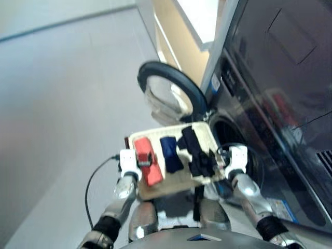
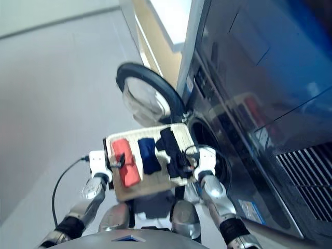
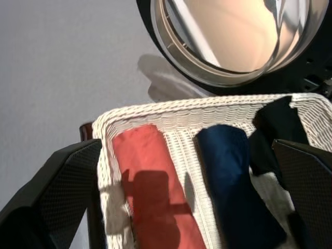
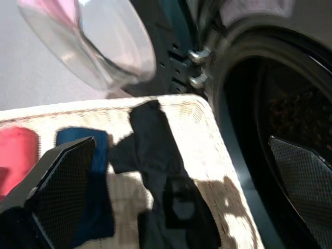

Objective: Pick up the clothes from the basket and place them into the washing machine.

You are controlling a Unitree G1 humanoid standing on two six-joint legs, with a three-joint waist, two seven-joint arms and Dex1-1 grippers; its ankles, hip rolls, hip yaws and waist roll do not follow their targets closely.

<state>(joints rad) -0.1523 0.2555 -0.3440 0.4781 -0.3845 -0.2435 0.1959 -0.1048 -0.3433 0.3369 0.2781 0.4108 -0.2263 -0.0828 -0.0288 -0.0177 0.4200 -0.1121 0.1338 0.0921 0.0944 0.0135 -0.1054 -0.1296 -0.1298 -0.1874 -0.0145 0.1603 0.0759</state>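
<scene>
The left gripper point(image 1: 147, 160) hangs low over the near left part of the basket point(image 1: 206, 134), right above the red garment point(image 1: 148, 161); whether it touches the cloth cannot be told. Its two black fingers point(image 3: 57, 181) stand wide apart in the left wrist view, with the red garment and the navy garment point(image 1: 170, 153) lying between them and nothing clamped. The right gripper point(image 1: 218, 158) hovers at the basket's near right edge, over the near end of the black garment point(image 1: 196, 150). Its fingers point(image 4: 59, 184) are also spread wide in the right wrist view, holding nothing, one over the navy cloth and the other out past the basket's edge towards the drum point(image 4: 282, 114). All three garments lie side by side in the basket between the two grippers: red nearest the left gripper, navy in the middle, black nearest the right gripper and reaching furthest away from it, with one end lying on the far rim. Beyond the basket, further from both grippers, the round door point(image 1: 168, 91) stands swung open. The washing machine point(image 1: 259, 129) is just beside the right gripper on its outer side, its dark drum hole open and close to the basket's right edge. The floor point(image 1: 62, 104) spreads out on the left gripper's outer side.
</scene>
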